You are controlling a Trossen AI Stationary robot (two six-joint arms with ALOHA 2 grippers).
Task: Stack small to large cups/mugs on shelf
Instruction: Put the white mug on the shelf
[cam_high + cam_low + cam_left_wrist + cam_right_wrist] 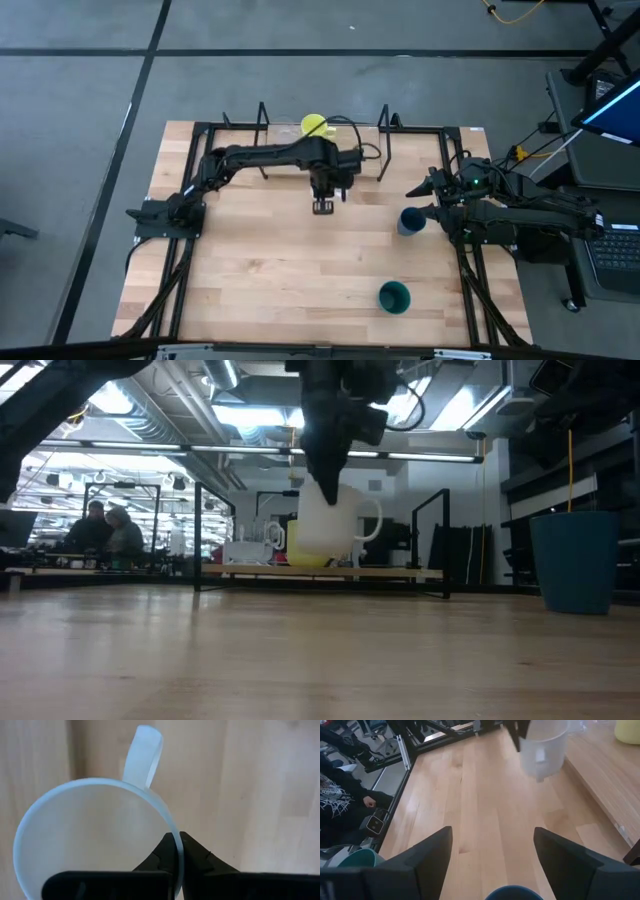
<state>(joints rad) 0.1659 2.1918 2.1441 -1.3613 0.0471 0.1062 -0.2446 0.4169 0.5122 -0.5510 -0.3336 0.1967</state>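
Note:
My left gripper [177, 837] is shut on a white mug [325, 525], which the low view shows in the air in front of the shelf [320, 572]. A yellow mug [313, 125] stands on that narrow board, with a clear glass cup [580, 725] beside it. My right gripper [492, 855] is partly open near the table's right side. The dark blue cup [411, 221] stands on the table just below it, with its rim [512, 892] between the finger bases; no touch shows. The dark green cup [394, 296] stands nearer the front edge. My left gripper pinches the white mug's rim [175, 832] about a quarter turn round from the handle [142, 757], with one finger inside the mug and one outside. The fingers [200, 860] come from above, pointing down. The mug hangs upright below them, lifted clear of the table.
The shelf's black wire frames [440, 540] stand upright at each end. Bare tabletop [270, 260] lies between the arms. People sit beyond the table [105, 525], and a person in dark clothes [335, 790] is beside the table's edge.

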